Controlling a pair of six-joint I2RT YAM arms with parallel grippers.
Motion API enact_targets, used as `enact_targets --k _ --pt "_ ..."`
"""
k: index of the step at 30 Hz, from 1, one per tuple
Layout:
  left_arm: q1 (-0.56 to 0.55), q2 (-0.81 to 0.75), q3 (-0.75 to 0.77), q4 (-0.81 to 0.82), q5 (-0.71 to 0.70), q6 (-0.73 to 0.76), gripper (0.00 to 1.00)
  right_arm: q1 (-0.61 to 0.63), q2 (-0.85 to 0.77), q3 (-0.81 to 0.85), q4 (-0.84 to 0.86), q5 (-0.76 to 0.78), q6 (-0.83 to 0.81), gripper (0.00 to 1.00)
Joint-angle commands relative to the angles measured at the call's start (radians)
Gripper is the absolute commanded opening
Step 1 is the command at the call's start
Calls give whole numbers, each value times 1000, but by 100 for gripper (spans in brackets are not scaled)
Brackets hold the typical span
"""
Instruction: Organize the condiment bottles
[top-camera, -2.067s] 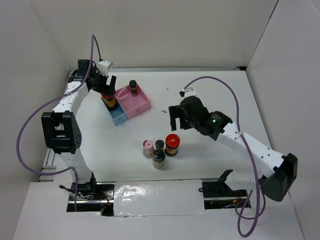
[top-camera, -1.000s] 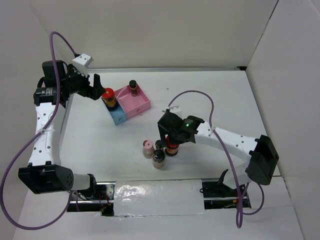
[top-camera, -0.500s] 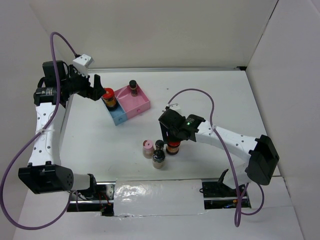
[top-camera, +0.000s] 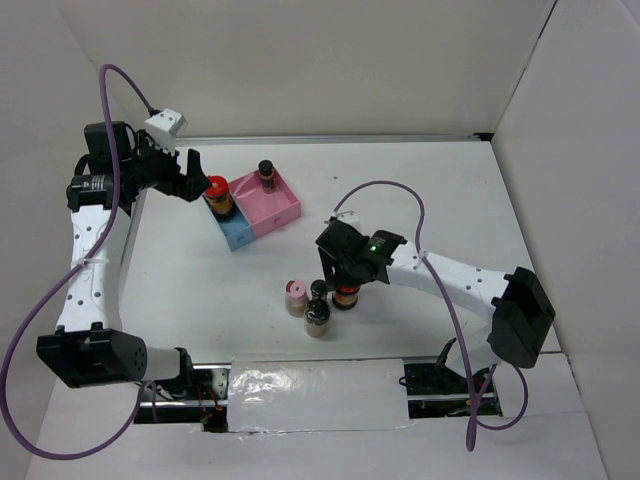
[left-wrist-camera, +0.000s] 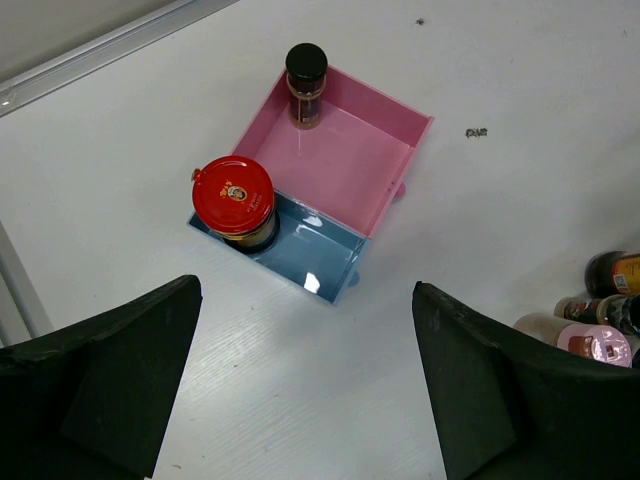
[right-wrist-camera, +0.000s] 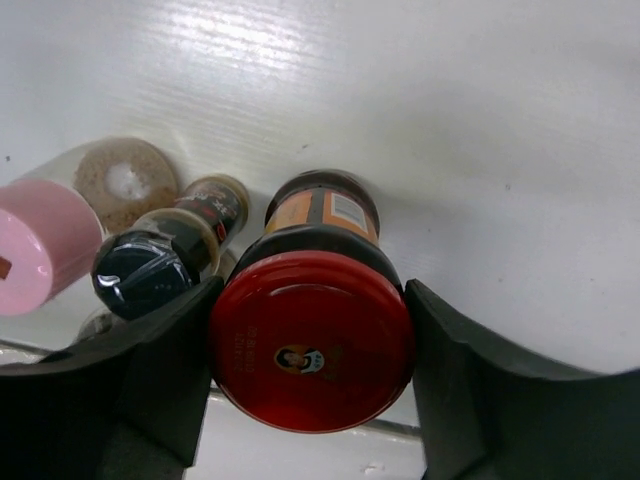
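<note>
- The right gripper (top-camera: 340, 278) had its jaws clenched on the lid of a red-lidded jar (right-wrist-camera: 312, 345). The jar stood on the surface (top-camera: 430, 190) just beside a black-capped bottle (right-wrist-camera: 150, 265) and the pink-capped jar (right-wrist-camera: 35, 250). Two seconds earlier this gripper had hung well apart from them.
- The left gripper (left-wrist-camera: 305, 300) had its jaws spread wide and empty, drawn back from the divided tray (left-wrist-camera: 390, 170).
- The second red-lidded jar (left-wrist-camera: 235, 200), earlier in those jaws, stood in the blue compartment.
- A slim dark bottle (left-wrist-camera: 306, 80) stood in the pink compartment.
</note>
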Motion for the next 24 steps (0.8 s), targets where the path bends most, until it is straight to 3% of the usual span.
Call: enact_targets --k 1,3,4,6,7,16,24 --pt "5 -25 31 -1 25 -15 99 -4 11 6 35 9 -2 58" --pt "5 -25 31 -3 26 -12 99 -6 19 24 26 22 -3 43" --pt "5 -26 31 -3 26 -12 99 -6 25 32 14 29 -8 27" --pt "6 -26 30 3 21 -11 99 -9 29 84 -20 80 -20 12" --pt "6 -26 27 5 15 -11 99 -12 38 104 -31 104 -38 0" --pt "29 -38 -30 77 -35 -86 99 -85 187 517 -89 276 -230 0" --pt "106 -55 -133 170 -133 -193 99 -12 511 1052 -77 218 -399 0"
